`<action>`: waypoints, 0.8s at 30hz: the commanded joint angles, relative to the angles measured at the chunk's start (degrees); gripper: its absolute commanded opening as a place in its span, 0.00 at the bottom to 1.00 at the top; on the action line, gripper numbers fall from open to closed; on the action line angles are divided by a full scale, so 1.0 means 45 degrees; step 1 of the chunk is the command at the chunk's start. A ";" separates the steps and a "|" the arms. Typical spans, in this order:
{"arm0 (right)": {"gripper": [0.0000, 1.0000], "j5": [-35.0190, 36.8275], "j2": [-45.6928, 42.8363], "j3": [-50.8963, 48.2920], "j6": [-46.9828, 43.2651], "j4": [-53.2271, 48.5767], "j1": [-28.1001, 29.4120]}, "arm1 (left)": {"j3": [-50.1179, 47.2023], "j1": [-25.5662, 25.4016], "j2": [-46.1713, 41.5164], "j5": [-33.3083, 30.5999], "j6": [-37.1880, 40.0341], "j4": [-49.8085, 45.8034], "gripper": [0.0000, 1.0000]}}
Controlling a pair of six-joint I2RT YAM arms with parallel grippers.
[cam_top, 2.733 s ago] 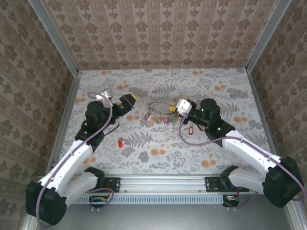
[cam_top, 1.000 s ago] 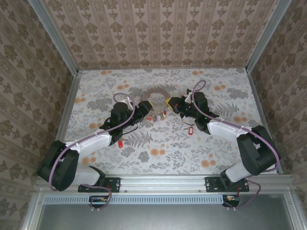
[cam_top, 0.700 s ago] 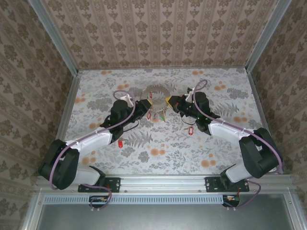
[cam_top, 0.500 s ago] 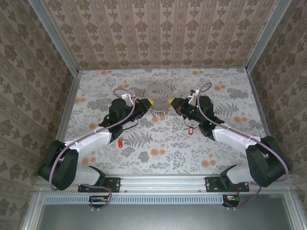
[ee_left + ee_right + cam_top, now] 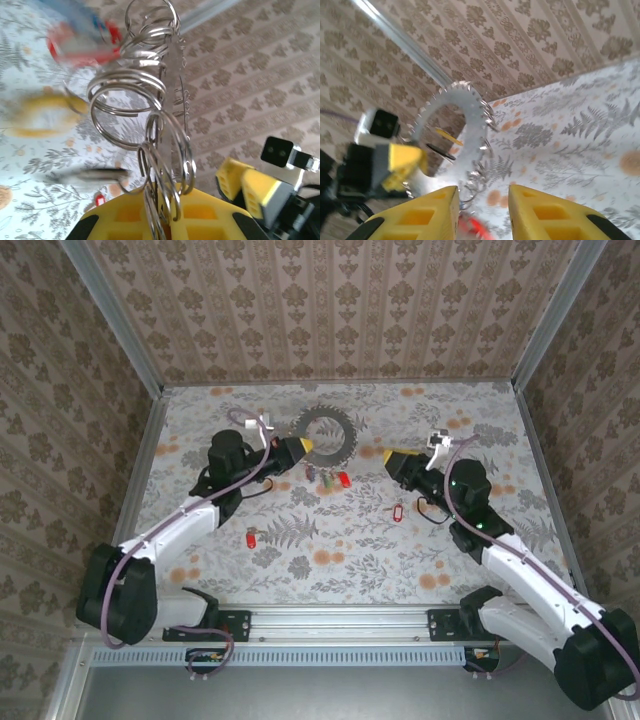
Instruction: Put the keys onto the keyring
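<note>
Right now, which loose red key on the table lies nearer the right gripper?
The red-tagged key close to the right gripper; the other red key lies beside the left arm.

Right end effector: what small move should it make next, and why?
Probably move the right end effector back toward the held keyring and its hanging keys. Its jaws stand open and empty, apart from the keyring, which the left end effector holds clamped, with some keys hanging below.
</note>
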 commanded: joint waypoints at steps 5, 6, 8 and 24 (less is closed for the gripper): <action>0.26 -0.3034 -0.1038 -0.0483 -0.9130 -0.0096 0.0359 | 0.2002 0.0283 -0.0776 0.2743 0.1884 -0.1451 0.00; 0.26 -0.2891 -0.1170 -0.0603 -0.9565 0.0001 0.0463 | 0.2138 0.0294 -0.0776 0.2893 0.2068 -0.1680 0.00; 0.24 -0.2954 -0.1416 -0.0798 -1.0265 0.0210 0.0588 | 0.2365 0.0283 -0.0832 0.3056 0.2456 -0.2269 0.00; 0.21 -0.2781 -0.1249 -0.0829 -1.3256 0.0608 0.2622 | 0.2902 0.0293 -0.1027 0.3406 0.2781 -0.2954 0.00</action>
